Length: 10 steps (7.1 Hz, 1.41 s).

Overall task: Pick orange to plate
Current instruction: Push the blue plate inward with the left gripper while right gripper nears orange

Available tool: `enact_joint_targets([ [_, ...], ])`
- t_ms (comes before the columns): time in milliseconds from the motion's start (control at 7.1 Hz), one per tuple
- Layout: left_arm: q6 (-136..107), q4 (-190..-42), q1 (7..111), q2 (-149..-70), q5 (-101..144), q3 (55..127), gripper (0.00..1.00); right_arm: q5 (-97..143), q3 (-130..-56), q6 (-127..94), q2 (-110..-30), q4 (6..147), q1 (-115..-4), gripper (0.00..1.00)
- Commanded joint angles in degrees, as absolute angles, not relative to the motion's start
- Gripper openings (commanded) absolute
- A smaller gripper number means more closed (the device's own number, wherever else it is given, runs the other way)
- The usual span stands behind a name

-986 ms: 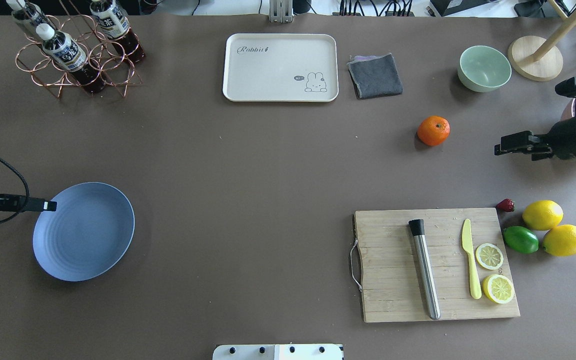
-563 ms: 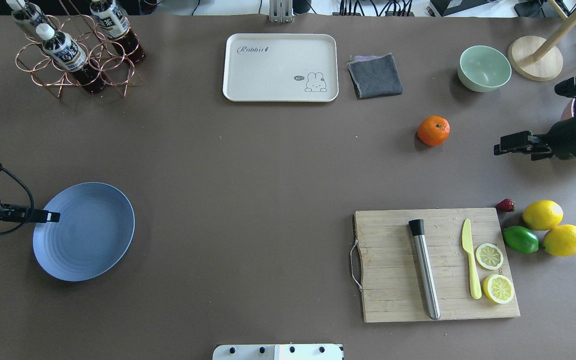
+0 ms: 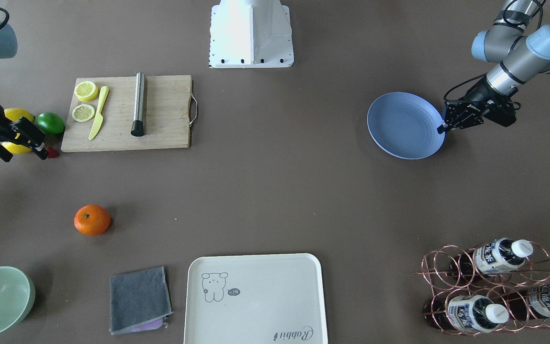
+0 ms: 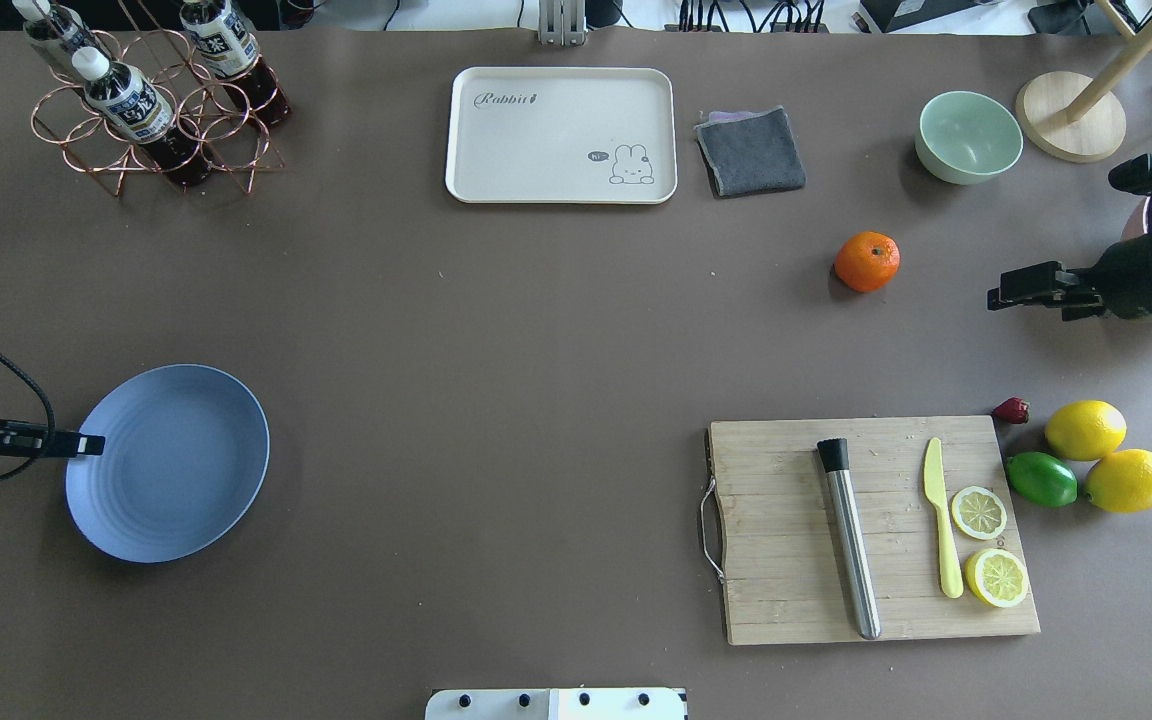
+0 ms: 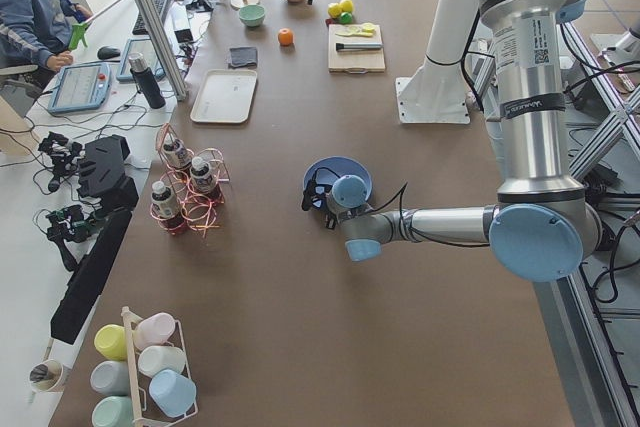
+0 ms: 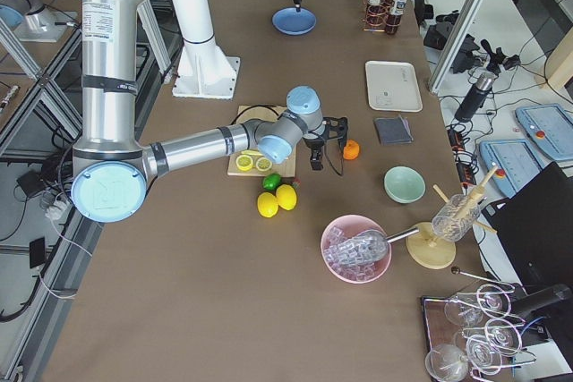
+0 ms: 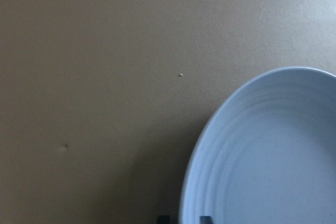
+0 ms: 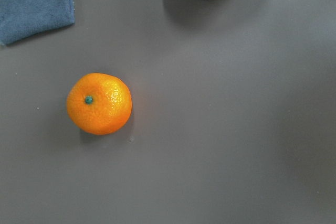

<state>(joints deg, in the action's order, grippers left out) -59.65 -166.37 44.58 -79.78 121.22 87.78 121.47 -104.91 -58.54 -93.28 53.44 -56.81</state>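
**While Orange Rests on Table: Left Gripper Shifted**

Since the earlier overhead frames were taken, the left gripper has been shifted toward 6 o'clock and is held over the 9 o'clock rim of the plate. Its closure cannot be told. The orange is unmoved on the table, at 9 o'clock from the right gripper, whose fingers are spread.

You see the orange in bright orange with a small dark green stem dot. The plate is periwinkle blue with faint concentric rings. The tray is cream with a grey rabbit drawing, the bowl mint green, the cloth dark grey, the lemons yellow, the lime green.
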Motion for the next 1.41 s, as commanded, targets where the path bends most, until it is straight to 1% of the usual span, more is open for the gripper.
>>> enact_joint_targets([
  [0, -60.38, -166.46, 45.17, -79.80, 121.90, 88.85, 0.00, 121.46, -104.85, -58.54, -93.34, 53.44, -56.86, 1.00],
  [141, -60.55, -165.59, 45.70, -80.76, 123.99, 89.73, 0.00, 121.46, -104.85, -58.54, -93.34, 53.44, -56.78, 1.00],
  [282, -65.60, -163.50, 47.97, -84.43, 125.14, 89.82, 0.00, 121.03, -104.85, -58.54, -93.25, 53.44, -56.78, 1.00],
  [423, -71.66, -157.12, 48.34, -92.55, 124.55, 89.48, 0.00, 120.94, -104.85, -58.54, -93.34, 53.44, -56.78, 1.00],
  [704, -72.33, -140.62, 47.47, -106.46, 121.84, 89.56, 0.00, 120.68, -104.85, -58.54, -93.25, 53.44, -56.78, 1.00],
  [845, -72.33, -133.49, 44.07, -111.48, 118.95, 89.47, 0.00, 120.59, -104.85, -58.54, -93.25, 53.44, -56.78, 1.00],
  [986, -72.42, -129.85, 40.90, -115.01, 115.52, 89.04, 0.00, 120.59, -104.77, -58.54, -93.25, 53.44, -56.69, 1.00],
  [1268, -74.70, -127.53, 37.63, -121.53, 112.33, 85.10, 0.00, 120.59, -104.68, -58.54, -93.25, 53.44, -56.51, 1.00],
])
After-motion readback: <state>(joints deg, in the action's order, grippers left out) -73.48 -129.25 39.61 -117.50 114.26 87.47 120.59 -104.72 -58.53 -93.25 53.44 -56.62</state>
